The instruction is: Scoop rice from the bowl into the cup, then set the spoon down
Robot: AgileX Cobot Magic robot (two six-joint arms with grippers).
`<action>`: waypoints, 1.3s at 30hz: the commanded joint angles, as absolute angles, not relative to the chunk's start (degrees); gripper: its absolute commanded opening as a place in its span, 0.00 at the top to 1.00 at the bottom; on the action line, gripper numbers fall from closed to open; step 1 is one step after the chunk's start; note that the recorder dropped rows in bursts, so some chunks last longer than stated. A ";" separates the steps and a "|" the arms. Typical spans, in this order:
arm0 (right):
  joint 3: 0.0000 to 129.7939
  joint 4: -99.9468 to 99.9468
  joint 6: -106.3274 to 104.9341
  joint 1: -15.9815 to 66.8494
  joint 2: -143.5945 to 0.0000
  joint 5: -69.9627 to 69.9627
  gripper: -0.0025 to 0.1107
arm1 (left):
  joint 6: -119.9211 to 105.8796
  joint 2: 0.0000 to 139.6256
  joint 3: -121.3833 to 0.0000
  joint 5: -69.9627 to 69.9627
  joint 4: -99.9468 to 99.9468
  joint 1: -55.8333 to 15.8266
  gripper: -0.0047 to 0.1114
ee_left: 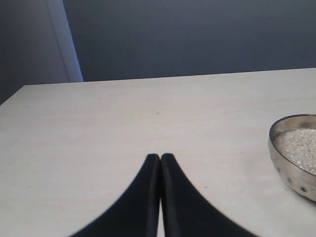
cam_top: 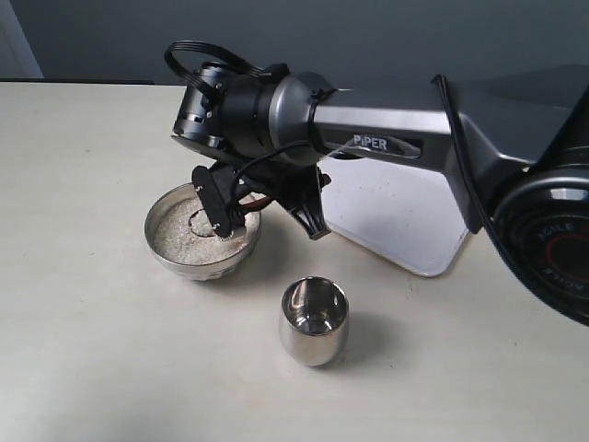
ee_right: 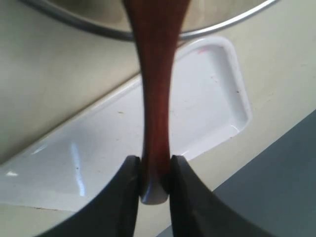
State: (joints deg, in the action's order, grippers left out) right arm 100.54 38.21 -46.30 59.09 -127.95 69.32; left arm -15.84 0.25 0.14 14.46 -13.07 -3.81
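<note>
Nearest my camera stands one steel cup (cam_top: 313, 320), upright on the table (cam_top: 92, 359), its mirrored inside unreadable for grains. Just behind it, one metal bowl (cam_top: 153, 232) holds a bed of rice (cam_top: 182, 238). My right gripper (ee_right: 154, 174) clamps the handle end of the single wooden spoon (ee_right: 156, 98), which reaches over the bowl's rim. One white tray (cam_top: 396, 216) lies near the bowl. My left gripper (ee_left: 160, 157), jaws pressed together, grips nothing.
</note>
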 commanded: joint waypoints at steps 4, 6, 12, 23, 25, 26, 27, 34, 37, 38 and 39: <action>100.91 36.72 -46.37 58.66 -126.03 69.96 0.98 | -15.57 0.00 0.00 13.79 -12.82 -3.57 0.96; 100.91 36.72 -46.28 58.66 -125.51 69.96 0.98 | -15.57 0.00 0.00 13.79 -12.82 -3.57 0.96; 100.80 35.00 -46.28 58.29 -124.65 69.96 0.98 | -15.57 0.00 0.00 13.79 -12.82 -3.57 0.96; 98.32 34.89 -46.28 57.66 -124.33 69.96 0.98 | -15.57 0.00 0.00 13.79 -12.82 -3.57 0.96; 97.87 35.16 -46.28 57.66 -124.25 69.96 0.98 | -15.57 0.00 0.00 13.79 -12.82 -3.57 0.96; 97.87 35.16 -46.28 57.66 -124.25 69.96 0.98 | -15.57 0.00 0.00 13.79 -12.82 -3.57 0.96; 97.80 35.16 -46.17 57.63 -124.25 69.96 0.98 | -15.57 0.00 0.00 13.79 -12.82 -3.57 0.96; 97.80 35.16 -44.91 57.63 -123.76 69.96 0.98 | -15.57 0.00 0.00 13.79 -12.82 -3.57 0.96; 97.80 35.40 -44.91 57.63 -123.55 69.96 0.98 | -15.57 0.00 0.00 13.79 -12.82 -3.57 0.96; 97.80 35.51 -44.91 57.63 -123.55 69.96 0.98 | -15.57 0.00 0.00 13.79 -12.82 -3.57 0.96; 97.80 35.77 -45.02 57.52 -123.55 69.96 0.98 | -15.57 0.00 0.00 13.79 -12.82 -3.57 0.96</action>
